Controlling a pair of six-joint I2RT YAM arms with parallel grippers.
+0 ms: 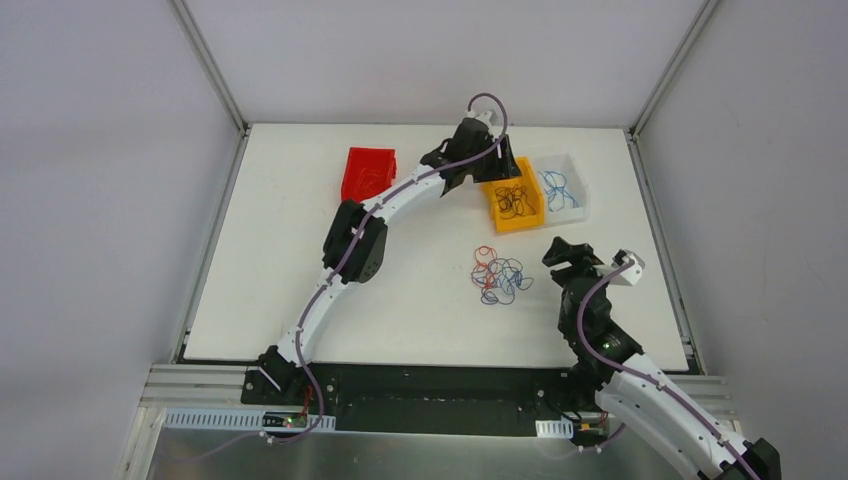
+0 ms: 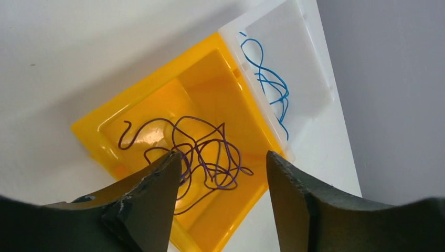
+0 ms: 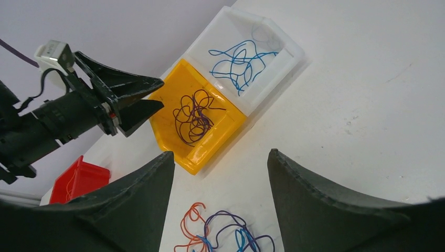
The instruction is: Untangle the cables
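Tabletop (image 1: 300, 290), white, top view, left to right.

Red bin (image 1: 368, 172): far left of the row, well apart from the others. Contents too small to tell.

Left pincer (image 2: 223, 163): hangs over the far left corner of the yellow bin (image 2: 210, 68). Jaws spread wide, nothing between them. In the wrist view some loops run behind the left finger (image 2: 152, 199); cannot tell if they touch it.

Dark strands (image 2: 204, 152): inside the yellow bin. Hair-thin, dark purple to black, a loose scribble of overlapping loops, with one curled end trailing off to the side.

Knot (image 1: 497, 277): loose cables lying on the open tabletop, in front of the yellow bin and apart from it. A flat small cluster of curls. Red-orange loops sit on its left side, with blue and dark purple loops intermixed across the rest. Nothing touches it.

Clear bin (image 1: 572, 180): its side is against the yellow bin's right side. It holds blue strands (image 2: 270, 84), a few thin wavy lines crossing each other, lying loosely.

Right pincer (image 3: 220, 157): just right of the knot and above the tabletop. Jaws wide apart, empty. Its wrist view shows the knot's upper edge below the gap.
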